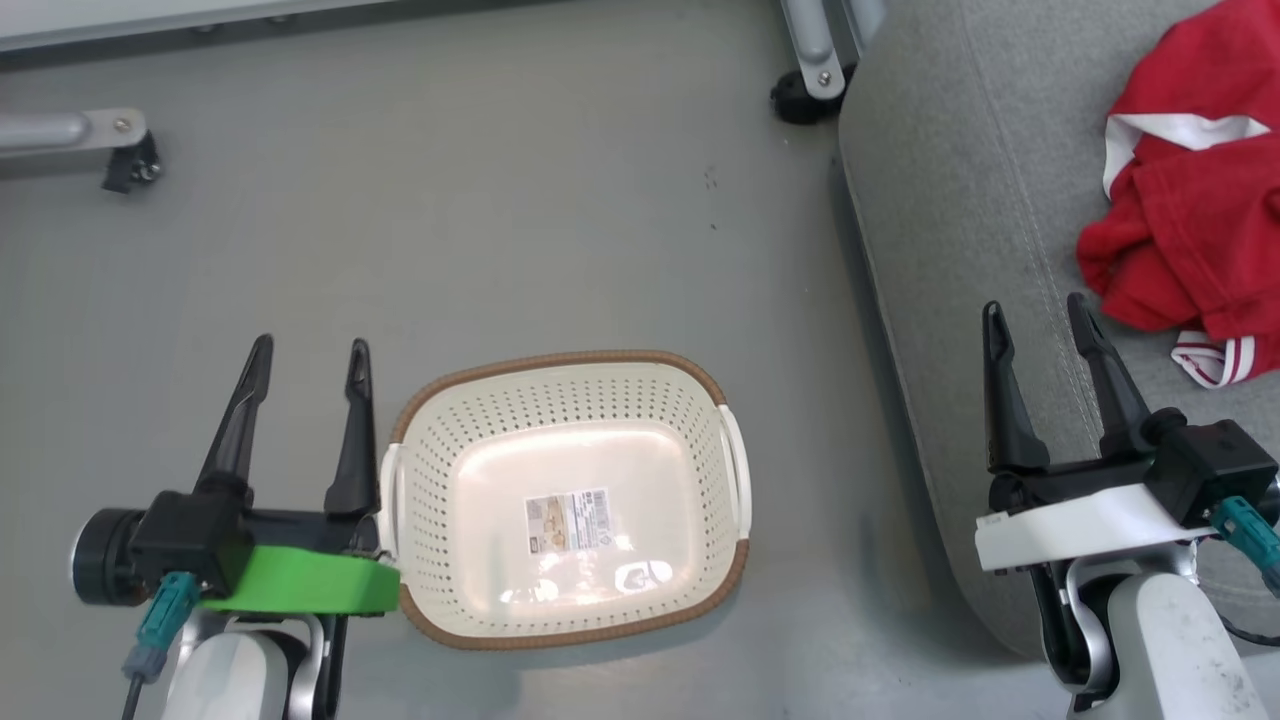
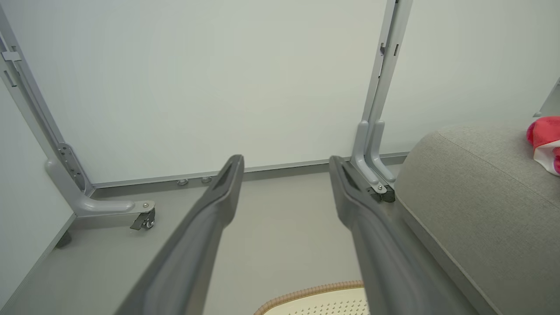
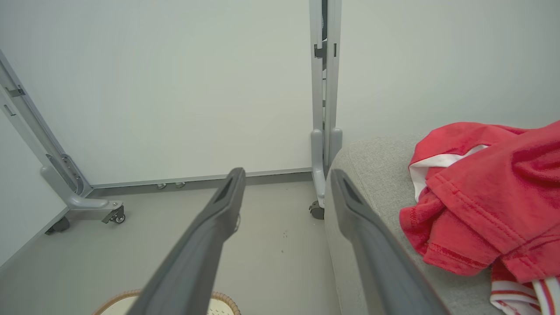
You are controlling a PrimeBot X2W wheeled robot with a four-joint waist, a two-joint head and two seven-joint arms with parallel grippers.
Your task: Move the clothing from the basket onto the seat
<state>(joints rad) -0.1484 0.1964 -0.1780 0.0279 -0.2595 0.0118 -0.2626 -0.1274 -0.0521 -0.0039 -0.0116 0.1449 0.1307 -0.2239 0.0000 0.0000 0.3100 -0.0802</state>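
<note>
Head view: basket [image 1: 440, 440] empty; clothing [image 1: 1190, 230] heaped on seat [image 1: 960, 250], ahead-right of right gripper [image 1: 1035, 302], the nearer arm; it and left gripper [image 1: 310, 343] both wide, holding nothing. Left wrist view: jaws wide over floor [image 2: 280, 227], basket rim below. Right wrist view: clothing right of the wide jaws; transfer looks done.

At the right edge of the head view the frame cuts off the clothing [image 1: 1190, 200] and the seat [image 1: 960, 200] under it, so their full extent cannot be told. The print on the sticker [image 1: 568, 520] in the basket [image 1: 560, 400] is too small to read. The green mount [image 1: 300, 585] of the left gripper [image 1: 310, 345] hides the basket's lower-left rim. In both wrist views the bottom edge cuts the basket off.
</note>
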